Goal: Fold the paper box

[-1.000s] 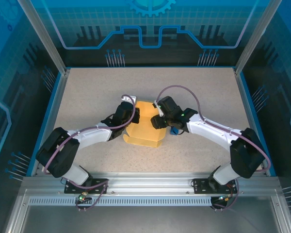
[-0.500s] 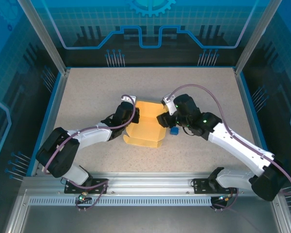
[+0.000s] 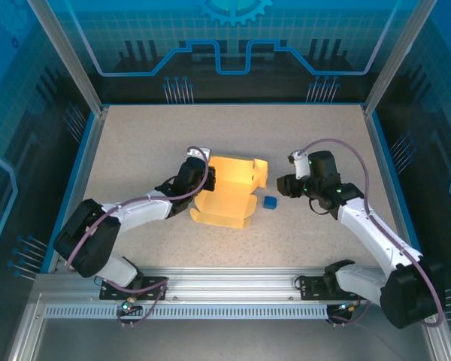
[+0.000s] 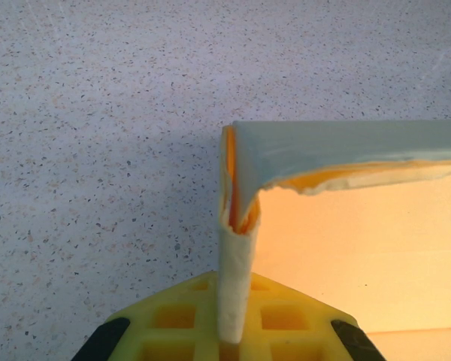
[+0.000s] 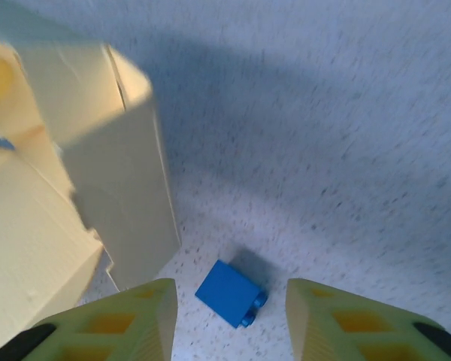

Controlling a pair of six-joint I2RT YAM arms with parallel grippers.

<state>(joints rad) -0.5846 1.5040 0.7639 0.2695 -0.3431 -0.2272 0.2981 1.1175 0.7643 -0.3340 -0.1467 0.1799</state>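
The speckled table (image 3: pixel 135 143) carries the paper box (image 3: pixel 227 197) at the middle of the overhead frame. The box is half formed: its base panel lies flat with the hollow side facing up. Walls stand along its left and upper edges, and one flap (image 3: pixel 258 171) sticks out toward the upper right. Its long axis appears to run from lower middle to upper middle of the frame, leaning slightly right at the top.

The left gripper (image 3: pixel 207 180) sits at the box's left edge, its jaws pressed together on the upright left wall. In the left wrist view the thin cardboard runs straight down between the yellow pads (image 4: pixel 278 320). That pinch probably anchors the box and holds the wall erect so the other side can be worked.

The right gripper (image 3: pixel 284 185) hovers right of centre, apart from the box, jaws spread and empty, seemingly placed to approach the loose flap.

The small blue cube (image 3: pixel 270 202) rests on the table just beside the box's right edge, between box and right gripper.
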